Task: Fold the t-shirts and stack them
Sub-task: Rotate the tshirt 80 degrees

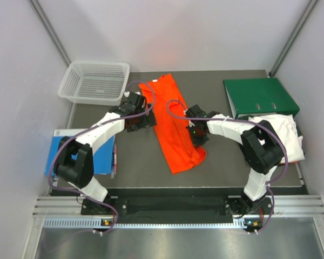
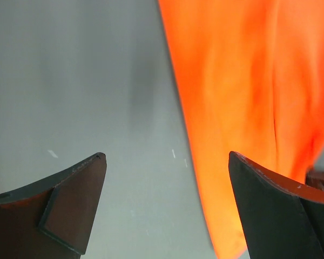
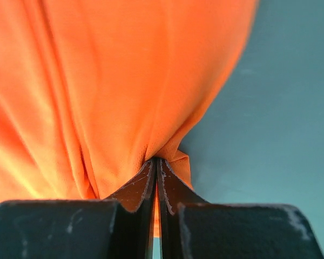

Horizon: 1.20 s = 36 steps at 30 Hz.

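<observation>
Pinching the orange t-shirt point(image 1: 173, 124) on its right-hand long edge, the right gripper point(image 3: 156, 162) has its fingers pressed together with a fold of cloth caught between the tips. The wrist view shows fabric bunching and fanning out from that nip. We judge the pinch has tugged this edge straight and is about to let go.

The shirt lies mid-table point(image 1: 232, 162) as a long narrow strip. It runs from near the far edge down toward the near edge and slants a bit right, so it looks lengthwise-folded already, with the short fold not yet done.

The left gripper point(image 2: 167, 156) has its fingers wide apart and holds nothing. It sits just beside the strip's left edge at the far half, with bare table between the tips and orange under the right tip only. Our read is that it is placed to pin or take that side while the right one works.

Arm pose:
- The left arm bends sharply at the near-left corner, its forearm angling in toward the far centre.
- The right arm rises from the near-right corner, elbow high by the right edge, forearm reaching left to the shirt.

A white t-shirt point(image 1: 278, 129) lies loosely folded at the right edge, touching the near end of the green binder point(image 1: 259, 96). The blue book point(image 1: 100, 154) is at the left edge and a basket point(image 1: 94, 81) at the far-left corner. There is a stack at the right edge, the white t-shirt on top of orange cloth, so the task looks under way.
</observation>
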{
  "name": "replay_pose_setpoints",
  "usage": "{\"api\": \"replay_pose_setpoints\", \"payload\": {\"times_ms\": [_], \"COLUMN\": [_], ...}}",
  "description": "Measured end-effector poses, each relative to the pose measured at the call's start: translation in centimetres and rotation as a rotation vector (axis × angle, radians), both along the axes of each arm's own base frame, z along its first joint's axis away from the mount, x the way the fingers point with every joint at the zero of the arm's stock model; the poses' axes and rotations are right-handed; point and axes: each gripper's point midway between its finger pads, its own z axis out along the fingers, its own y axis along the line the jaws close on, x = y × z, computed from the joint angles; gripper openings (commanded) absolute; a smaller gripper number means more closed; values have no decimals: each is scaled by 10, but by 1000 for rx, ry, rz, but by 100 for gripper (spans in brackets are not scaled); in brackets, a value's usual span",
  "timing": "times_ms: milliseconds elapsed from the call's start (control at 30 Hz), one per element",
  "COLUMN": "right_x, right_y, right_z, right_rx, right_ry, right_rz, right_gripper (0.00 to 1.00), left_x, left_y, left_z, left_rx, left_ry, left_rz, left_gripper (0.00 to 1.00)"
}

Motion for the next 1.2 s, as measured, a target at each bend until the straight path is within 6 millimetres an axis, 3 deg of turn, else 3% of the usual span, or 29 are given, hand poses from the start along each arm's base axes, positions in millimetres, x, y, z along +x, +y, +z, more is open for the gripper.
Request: {"api": "replay_pose_setpoints", "payload": {"times_ms": [167, 200, 267, 300, 400, 467, 533, 767, 833, 900, 933, 1000, 1033, 1067, 1200], "right_x": [-17, -20, -26, -27, -32, -32, -28, 1, 11, 17, 17, 18, 18, 17, 6], "right_y": [23, 27, 33, 34, 33, 29, 24, 4, -5, -21, -29, -42, -47, -51, -59], "right_z": [-1, -1, -1, -1, 4, 9, 18, 56, 59, 59, 58, 55, 54, 52, 41], "right_rx": [40, 43, 55, 59, 60, 49, 48, 92, 110, 131, 144, 180, 200, 225, 306], "right_ry": [19, 19, 28, 29, 25, 13, -14, -142, -167, -177, -174, -174, -168, -164, -116], "right_rz": [59, 68, 78, 71, 61, 49, 33, -57, -94, -142, -166, -213, -230, -248, -280], "right_gripper": [9, 25, 44, 58, 76, 83, 93, 96, 96, 96, 96, 97, 97, 97, 100], "left_x": [-56, -67, -92, -103, -128, -141, -152, -184, -188, -189, -189, -190, -190, -191, -190], "left_y": [-21, -23, -25, -24, -22, -25, -30, -54, -61, -74, -81, -93, -97, -102, -115], "left_z": [-37, -46, -61, -67, -72, -71, -68, -75, -80, -81, -82, -84, -87, -90, -93], "left_rx": [-12, -12, -14, -18, -55, -94, -136, -210, -211, -237, -247, -267, -267, -275, -306], "left_ry": [108, 131, 181, 197, 220, 218, 210, 233, 248, 247, 248, 254, 255, 263, 268], "left_rz": [-72, -82, -93, -92, -85, -80, -84, -125, -133, -146, -156, -169, -175, -178, -186], "left_gripper": [99, 99, 99, 99, 88, 80, 79, 73, 65, 56, 44, 29, 19, 0, 0]}}
